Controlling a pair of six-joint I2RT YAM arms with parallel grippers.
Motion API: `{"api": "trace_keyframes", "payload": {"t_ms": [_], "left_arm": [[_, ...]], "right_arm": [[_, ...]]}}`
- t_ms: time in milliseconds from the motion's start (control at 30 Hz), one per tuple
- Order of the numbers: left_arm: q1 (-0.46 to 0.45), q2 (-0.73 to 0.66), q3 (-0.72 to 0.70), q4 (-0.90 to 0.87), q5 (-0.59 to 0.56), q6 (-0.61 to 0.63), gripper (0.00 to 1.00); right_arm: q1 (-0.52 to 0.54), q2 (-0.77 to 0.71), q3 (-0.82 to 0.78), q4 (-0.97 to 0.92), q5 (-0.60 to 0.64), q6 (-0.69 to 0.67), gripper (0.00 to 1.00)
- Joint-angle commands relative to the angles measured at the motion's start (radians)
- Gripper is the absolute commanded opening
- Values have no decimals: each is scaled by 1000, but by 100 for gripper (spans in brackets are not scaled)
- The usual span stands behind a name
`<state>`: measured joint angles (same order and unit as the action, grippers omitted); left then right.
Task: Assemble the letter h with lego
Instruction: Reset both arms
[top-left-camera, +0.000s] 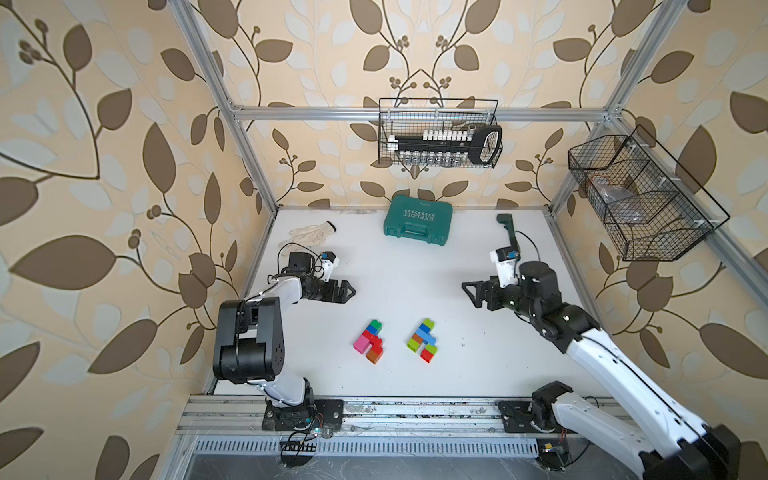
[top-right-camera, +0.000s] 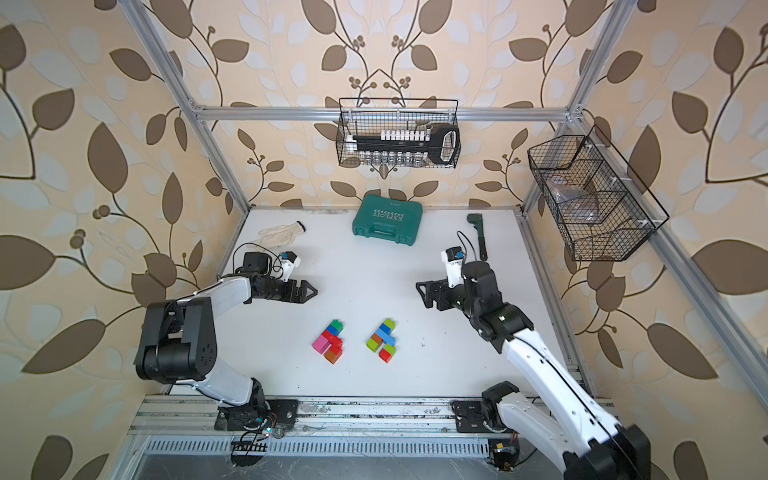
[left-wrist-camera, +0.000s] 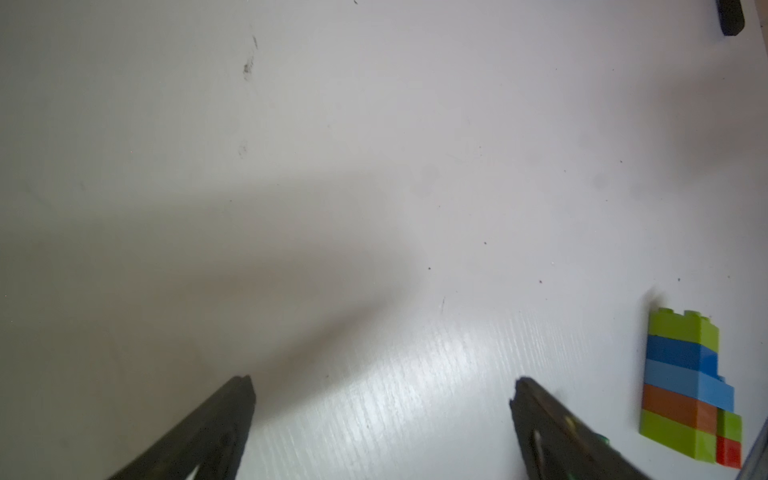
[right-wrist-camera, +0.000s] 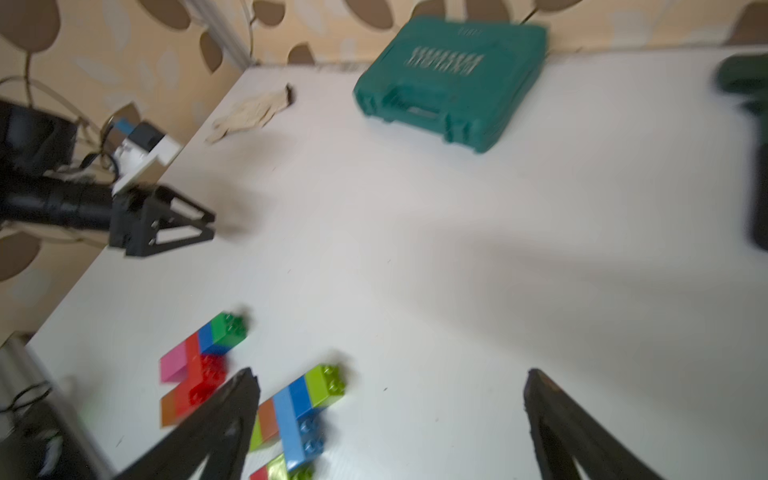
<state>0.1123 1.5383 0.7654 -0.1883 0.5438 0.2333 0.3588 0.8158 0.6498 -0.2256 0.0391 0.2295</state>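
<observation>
Two flat lego assemblies lie side by side on the white table in both top views. The left lego assembly (top-left-camera: 370, 341) (top-right-camera: 329, 341) (right-wrist-camera: 199, 365) is green, blue, red, pink and orange. The right lego assembly (top-left-camera: 423, 340) (top-right-camera: 383, 340) (left-wrist-camera: 685, 386) (right-wrist-camera: 299, 411) is lime, blue, orange and red. My left gripper (top-left-camera: 347, 291) (top-right-camera: 311, 291) (left-wrist-camera: 383, 388) (right-wrist-camera: 208, 228) hovers open, behind and left of the bricks, with nothing between its fingers. Behind and to the right of them, my right gripper (top-left-camera: 469, 296) (top-right-camera: 420, 294) (right-wrist-camera: 390, 378) is wide open and empty.
A teal plastic case (top-left-camera: 417, 220) lies at the back centre. A white glove (top-left-camera: 309, 233) is at the back left. A green-handled tool (top-left-camera: 508, 232) lies at the back right. Wire baskets (top-left-camera: 440, 133) (top-left-camera: 640, 195) hang on the back and right walls.
</observation>
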Motion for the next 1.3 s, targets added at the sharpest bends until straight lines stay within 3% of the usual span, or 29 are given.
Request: {"api": "trace_keyframes", "payload": {"t_ms": [0, 100, 300, 367, 467, 533, 633, 700, 933, 1033, 1267], "left_arm": [[2, -86, -88, 258, -77, -48, 99], [2, -160, -251, 541, -54, -49, 99], [2, -124, -304, 739, -62, -152, 99], [-4, -61, -341, 854, -76, -155, 99], [-7, -73, -375, 893, -111, -162, 99], [-7, -40, -411, 991, -113, -167, 99], [-12, -43, -407, 983, -121, -164, 99], [-13, -38, -399, 963, -122, -161, 99], [-21, -35, -390, 951, -140, -159, 99], [-20, -39, -394, 952, -140, -160, 99], [-20, -44, -397, 955, -140, -159, 99]], "right_arm": [[-12, -24, -134, 230, 369, -139, 98], [-56, 36, -236, 444, 349, -260, 98], [-172, 289, -349, 824, 337, -249, 98], [-217, 389, -354, 917, 271, -252, 98], [-267, 538, -364, 1092, 176, -254, 98], [-292, 609, -340, 1099, 134, -239, 98], [-327, 701, -338, 1192, 72, -228, 98], [-335, 675, -324, 1112, 55, -223, 98], [-350, 685, -325, 1130, 22, -226, 98], [-350, 689, -279, 1043, 77, -197, 98], [-347, 685, -282, 1045, 79, -202, 98]]}}
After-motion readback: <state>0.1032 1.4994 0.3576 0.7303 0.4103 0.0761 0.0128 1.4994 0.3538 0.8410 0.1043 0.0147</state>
